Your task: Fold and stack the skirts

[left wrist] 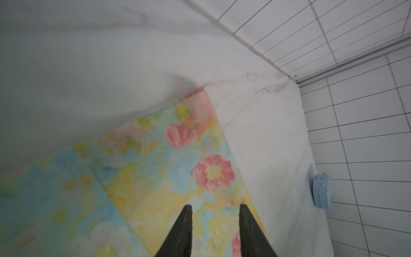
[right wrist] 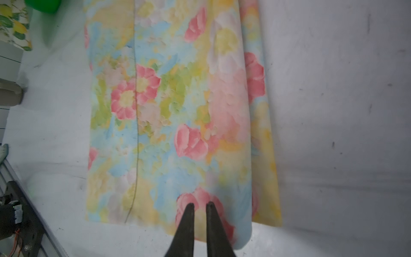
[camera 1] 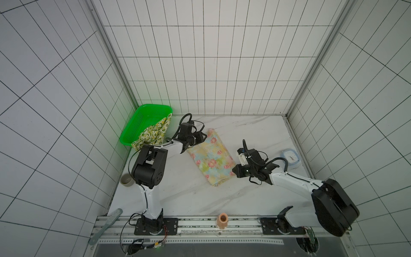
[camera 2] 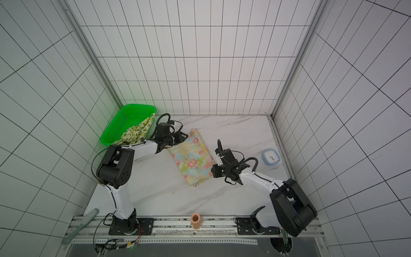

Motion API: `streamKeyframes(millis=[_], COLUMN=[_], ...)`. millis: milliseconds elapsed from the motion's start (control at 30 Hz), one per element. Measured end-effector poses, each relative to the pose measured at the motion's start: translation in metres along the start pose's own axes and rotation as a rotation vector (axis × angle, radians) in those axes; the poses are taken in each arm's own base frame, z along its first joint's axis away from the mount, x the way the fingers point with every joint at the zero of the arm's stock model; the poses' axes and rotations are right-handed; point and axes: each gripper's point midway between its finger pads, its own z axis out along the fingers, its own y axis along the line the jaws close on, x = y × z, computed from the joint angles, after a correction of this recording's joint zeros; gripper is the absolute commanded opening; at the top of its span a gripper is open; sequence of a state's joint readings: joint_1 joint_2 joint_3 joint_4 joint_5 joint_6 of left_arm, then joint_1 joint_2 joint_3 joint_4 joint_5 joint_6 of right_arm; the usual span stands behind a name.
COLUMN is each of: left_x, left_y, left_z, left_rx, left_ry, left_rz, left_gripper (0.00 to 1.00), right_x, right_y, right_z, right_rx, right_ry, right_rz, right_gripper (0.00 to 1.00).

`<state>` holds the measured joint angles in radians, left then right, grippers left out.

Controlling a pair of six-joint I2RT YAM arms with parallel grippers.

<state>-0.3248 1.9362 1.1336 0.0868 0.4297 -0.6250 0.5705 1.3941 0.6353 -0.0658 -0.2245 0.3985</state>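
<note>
The floral skirt (camera 1: 211, 155) (camera 2: 192, 155) lies folded in a long rectangle in the middle of the table. My left gripper (camera 1: 203, 139) (left wrist: 214, 205) hovers over its far left corner, jaws open, nothing between them. At the near right edge of that skirt (right wrist: 166, 111), my right gripper (camera 1: 233, 171) (right wrist: 200, 204) points down; only a narrow gap shows between its tips and nothing is pinched. The lemon skirt (camera 1: 153, 133) (camera 2: 135, 132) hangs crumpled over the rim of the green basket (camera 1: 142, 118).
A pale blue clock (camera 1: 290, 158) (left wrist: 322, 191) sits by the right wall. A grey bowl (camera 1: 126, 179) stands at the left edge behind the left arm. A peach cylinder (camera 1: 222, 220) rests on the front rail. Tiled walls close three sides.
</note>
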Motion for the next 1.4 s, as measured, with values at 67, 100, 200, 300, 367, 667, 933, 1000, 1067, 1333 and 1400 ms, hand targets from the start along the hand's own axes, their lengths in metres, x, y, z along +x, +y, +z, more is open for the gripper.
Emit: streamKeyframes(millis=[67, 100, 200, 300, 367, 667, 933, 1000, 1067, 1333, 1400], left_x=[0.020, 0.028, 0.042, 0.050, 0.051, 0.089, 0.130, 0.114, 0.090, 0.028, 0.032], left_y=[0.008, 0.012, 0.020, 0.027, 0.028, 0.018, -0.009, -0.012, -0.019, -0.005, 0.014], left_z=[0.006, 0.010, 0.014, 0.014, 0.013, -0.002, -0.021, -0.028, -0.032, -0.025, -0.018], left_rx=[-0.025, -0.035, -0.054, -0.068, -0.067, -0.068, -0.063, -0.068, -0.060, -0.062, -0.090], left_ry=[0.047, 0.065, 0.095, 0.107, 0.100, 0.106, 0.174, 0.144, 0.099, -0.024, -0.007], left_rz=[0.000, 0.000, 0.001, 0.005, 0.012, 0.039, 0.037, 0.031, 0.034, 0.019, -0.007], left_gripper=[0.33, 0.33, 0.32, 0.32, 0.32, 0.32, 0.32, 0.32, 0.32, 0.32, 0.32], right_x=[0.001, 0.002, 0.005, -0.014, -0.027, -0.090, -0.147, -0.157, -0.170, -0.144, -0.122], right_y=[-0.009, -0.015, -0.035, -0.044, -0.051, -0.093, -0.085, -0.066, -0.043, -0.002, -0.009], right_z=[0.007, 0.011, 0.023, 0.029, 0.033, 0.049, 0.026, 0.005, -0.022, -0.071, -0.058], right_rx=[0.018, 0.033, 0.093, 0.131, 0.156, 0.283, 0.289, 0.242, 0.180, -0.021, -0.030], right_ry=[0.011, 0.015, 0.029, -0.003, -0.020, -0.118, -0.224, -0.261, -0.318, -0.411, -0.353], right_rz=[0.015, 0.026, 0.053, 0.054, 0.051, 0.034, -0.039, -0.054, -0.072, -0.030, 0.002], right_gripper=[0.10, 0.08, 0.06, 0.07, 0.06, 0.12, 0.19, 0.20, 0.20, 0.21, 0.20])
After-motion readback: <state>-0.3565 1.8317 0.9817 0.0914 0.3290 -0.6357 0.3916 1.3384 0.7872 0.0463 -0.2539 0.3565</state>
